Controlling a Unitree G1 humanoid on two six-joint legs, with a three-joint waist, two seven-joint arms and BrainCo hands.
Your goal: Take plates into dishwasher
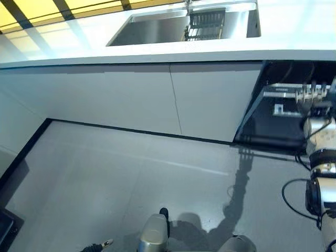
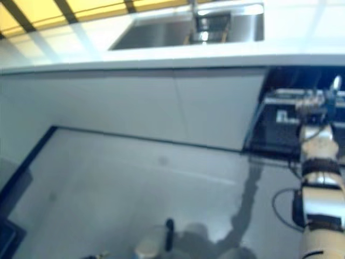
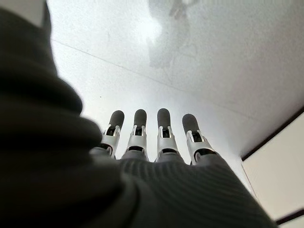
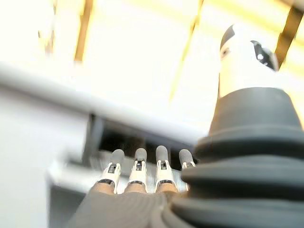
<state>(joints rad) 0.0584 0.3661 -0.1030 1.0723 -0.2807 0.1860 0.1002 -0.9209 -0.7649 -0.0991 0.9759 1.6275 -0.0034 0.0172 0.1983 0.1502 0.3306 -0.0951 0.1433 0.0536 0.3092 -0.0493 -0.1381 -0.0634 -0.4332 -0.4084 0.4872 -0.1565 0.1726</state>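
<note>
So far, most of the task looks done. From the left eye view, the dishwasher (image 1: 283, 118) under the counter (image 1: 157, 55) stands open, its door (image 1: 268, 123) partly down, and the right hand (image 1: 312, 95) reaches at its top edge with fingers straight, holding nothing. No plate shows anywhere; the sink (image 1: 157, 29) holds a dark rack (image 1: 205, 23), perhaps with dishes, but I cannot tell. From the left wrist view, the left hand (image 3: 156, 142) hangs over the bare floor (image 3: 213, 57), fingers straight and empty. From the right wrist view, straight fingers (image 4: 137, 171) point at the dishwasher opening. Closing the dishwasher door remains.
</note>
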